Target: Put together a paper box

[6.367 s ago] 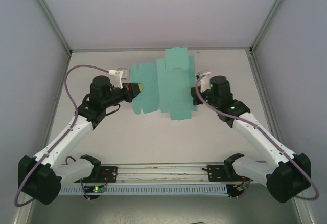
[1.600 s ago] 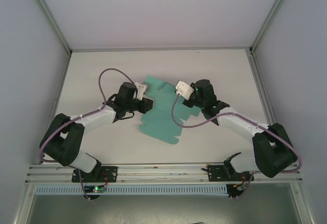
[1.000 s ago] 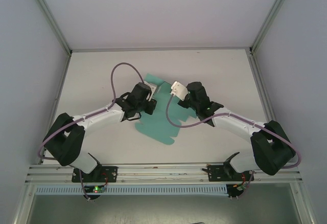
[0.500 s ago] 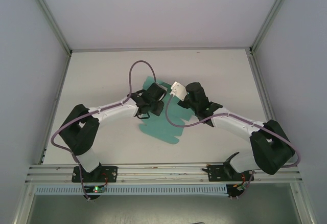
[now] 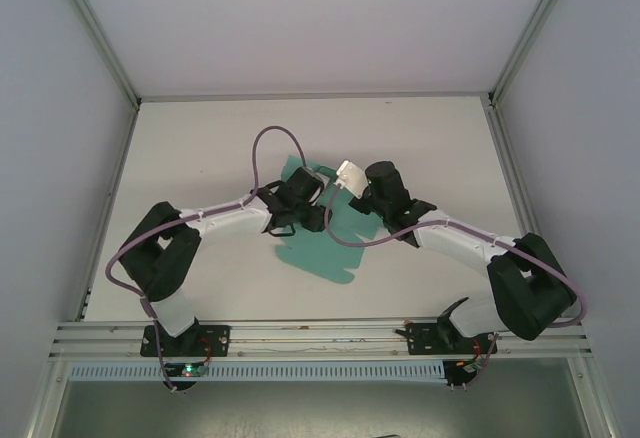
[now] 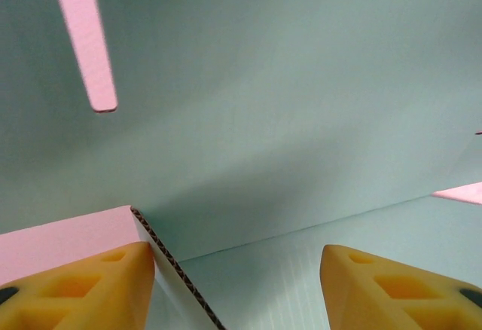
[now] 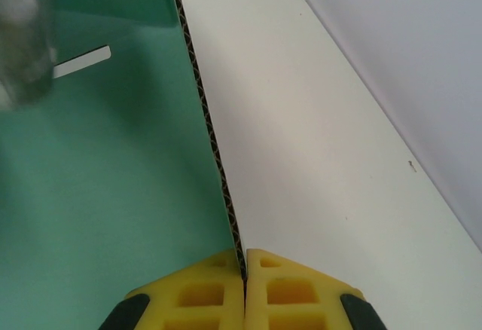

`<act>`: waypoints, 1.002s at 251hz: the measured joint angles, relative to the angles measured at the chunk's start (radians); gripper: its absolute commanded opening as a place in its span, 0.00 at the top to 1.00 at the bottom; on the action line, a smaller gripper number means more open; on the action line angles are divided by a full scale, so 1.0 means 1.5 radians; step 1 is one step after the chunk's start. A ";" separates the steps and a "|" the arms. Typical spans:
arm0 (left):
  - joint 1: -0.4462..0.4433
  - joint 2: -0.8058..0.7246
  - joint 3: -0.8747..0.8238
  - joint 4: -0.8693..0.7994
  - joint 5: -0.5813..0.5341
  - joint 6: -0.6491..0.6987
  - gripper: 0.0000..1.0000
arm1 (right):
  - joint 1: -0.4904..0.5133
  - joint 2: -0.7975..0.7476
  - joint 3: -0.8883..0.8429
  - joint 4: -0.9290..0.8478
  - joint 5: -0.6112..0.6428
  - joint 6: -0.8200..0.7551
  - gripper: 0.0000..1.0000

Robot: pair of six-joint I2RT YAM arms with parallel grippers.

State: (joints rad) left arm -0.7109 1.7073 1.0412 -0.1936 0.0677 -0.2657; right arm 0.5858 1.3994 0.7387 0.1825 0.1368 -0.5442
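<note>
Table (image 5: 200, 138): paper box (image 5: 322, 256) slants near-right; right end effector (image 7: 245, 258) pinches it, left end effector (image 6: 237, 251) spread.

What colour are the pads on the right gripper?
Yellow pads, clearest in the right wrist view, where the right gripper pinches the paper box.

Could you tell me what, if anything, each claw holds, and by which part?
The right claw pinches the paper box by a panel's cut edge; the left claw is open.
</note>
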 measured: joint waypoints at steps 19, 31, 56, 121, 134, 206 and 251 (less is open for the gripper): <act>0.019 -0.036 -0.032 0.014 0.018 -0.009 0.31 | -0.001 -0.003 -0.003 0.000 -0.008 0.000 1.00; 0.029 -0.066 -0.050 0.017 0.020 -0.014 0.26 | -0.001 -0.006 -0.004 0.001 -0.015 0.000 1.00; 0.047 -0.135 -0.083 0.019 0.011 -0.016 0.24 | -0.003 -0.016 -0.005 0.003 -0.028 0.000 1.00; 0.112 -0.187 -0.130 0.025 0.025 -0.003 0.25 | -0.014 -0.034 -0.005 0.002 -0.072 0.000 1.00; 0.123 -0.187 -0.135 0.030 0.043 0.001 0.26 | -0.014 -0.034 -0.005 -0.001 -0.081 0.000 1.00; 0.131 -0.154 -0.137 0.099 0.120 0.017 0.36 | -0.014 -0.034 0.002 -0.011 -0.120 0.010 1.00; 0.135 -0.134 -0.137 0.109 0.137 0.020 0.49 | -0.014 -0.034 0.010 -0.020 -0.131 0.011 1.00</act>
State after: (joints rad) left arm -0.5079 1.5059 0.8360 -0.0303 0.2726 -0.2363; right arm 0.5648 1.3491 0.7544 0.1532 -0.0605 -0.5278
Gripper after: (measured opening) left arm 0.525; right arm 0.057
